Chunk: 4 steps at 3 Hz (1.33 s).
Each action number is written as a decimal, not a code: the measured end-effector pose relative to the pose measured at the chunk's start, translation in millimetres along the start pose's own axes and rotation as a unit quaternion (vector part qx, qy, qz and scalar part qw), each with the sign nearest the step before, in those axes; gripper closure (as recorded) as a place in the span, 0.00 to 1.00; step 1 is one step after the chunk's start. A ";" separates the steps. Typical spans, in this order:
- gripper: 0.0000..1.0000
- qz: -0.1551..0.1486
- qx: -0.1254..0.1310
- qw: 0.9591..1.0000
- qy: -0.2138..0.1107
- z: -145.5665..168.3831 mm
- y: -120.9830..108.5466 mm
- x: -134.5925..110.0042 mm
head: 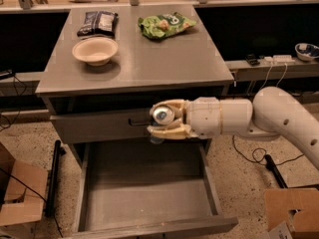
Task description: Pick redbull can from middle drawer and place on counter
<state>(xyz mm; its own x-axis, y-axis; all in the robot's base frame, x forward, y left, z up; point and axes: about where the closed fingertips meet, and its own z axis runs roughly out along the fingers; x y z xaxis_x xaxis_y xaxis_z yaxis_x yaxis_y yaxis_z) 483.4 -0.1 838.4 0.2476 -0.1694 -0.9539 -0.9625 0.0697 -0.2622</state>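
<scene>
My gripper (160, 118) is shut on the redbull can (163, 115), whose shiny silver top faces the camera. It holds the can in the air in front of the closed top drawer front, above the open middle drawer (144, 193) and just below the front edge of the counter (164, 59). The middle drawer is pulled out and its bare grey floor shows. The can's dark body is mostly hidden by the cream fingers (167, 131).
On the counter stand a beige bowl (95, 50) at the left, a dark snack bag (98, 23) behind it and a green chip bag (164, 25) at the back. Cardboard boxes (20, 193) sit on the floor at left and lower right (294, 215).
</scene>
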 end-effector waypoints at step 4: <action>1.00 -0.118 0.033 0.991 0.057 -22.2 -37.6 -64.4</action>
<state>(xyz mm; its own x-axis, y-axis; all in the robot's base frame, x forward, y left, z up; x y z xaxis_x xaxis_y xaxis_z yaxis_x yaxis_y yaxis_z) 501.2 -13.6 912.9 0.4473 -0.2978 -0.8433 -0.8689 0.0787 -0.4887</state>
